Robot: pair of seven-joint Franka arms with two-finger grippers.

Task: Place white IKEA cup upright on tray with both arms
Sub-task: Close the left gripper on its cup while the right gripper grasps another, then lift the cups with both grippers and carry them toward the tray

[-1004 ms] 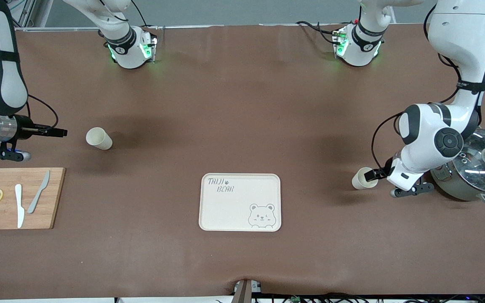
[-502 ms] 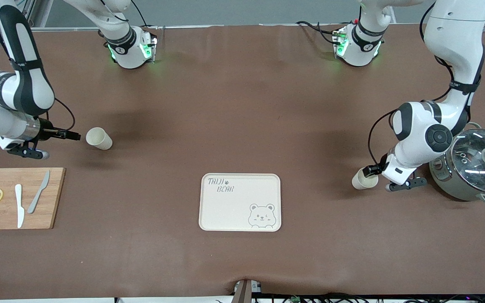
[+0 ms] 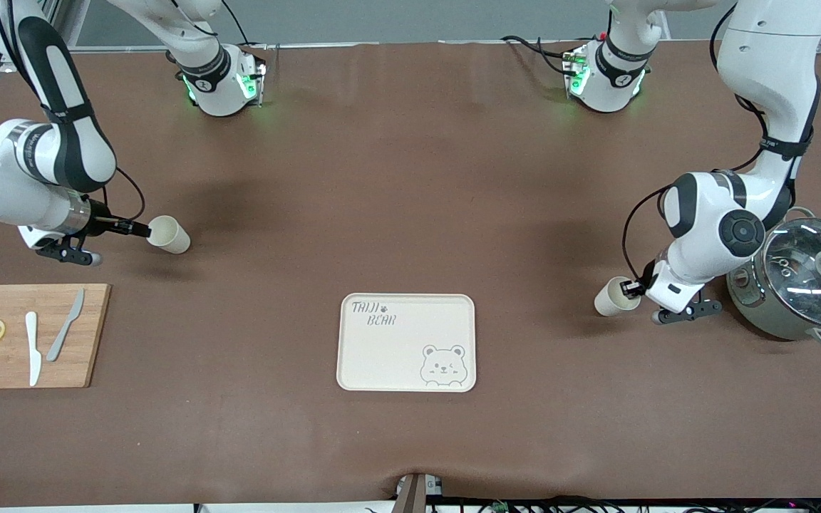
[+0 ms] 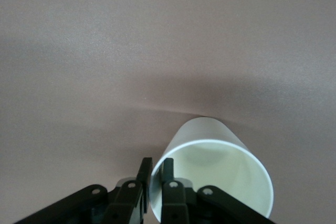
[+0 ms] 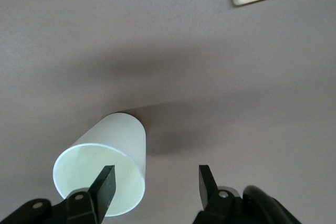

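Two white tapered cups lie tipped, neither on the cream bear-printed tray (image 3: 406, 342): the left gripper (image 3: 627, 288) is clamped on one cup's rim (image 3: 611, 301), the right gripper (image 3: 141, 229) stands apart at the other cup's mouth (image 3: 167, 234).

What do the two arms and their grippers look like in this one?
Both arms, left arm and right arm, are glossy white with black bands and round black joint caps, thin black cables looping at the wrists, green lights at the bases. Left gripper and right gripper: slim black two-finger jaws.

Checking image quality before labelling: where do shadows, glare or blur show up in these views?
Front view: soft arm shadows on the table, glare on the pot lid. Left wrist view: the cup casts a dark shadow, left gripper blurred. Right wrist view: shadow beside its cup.
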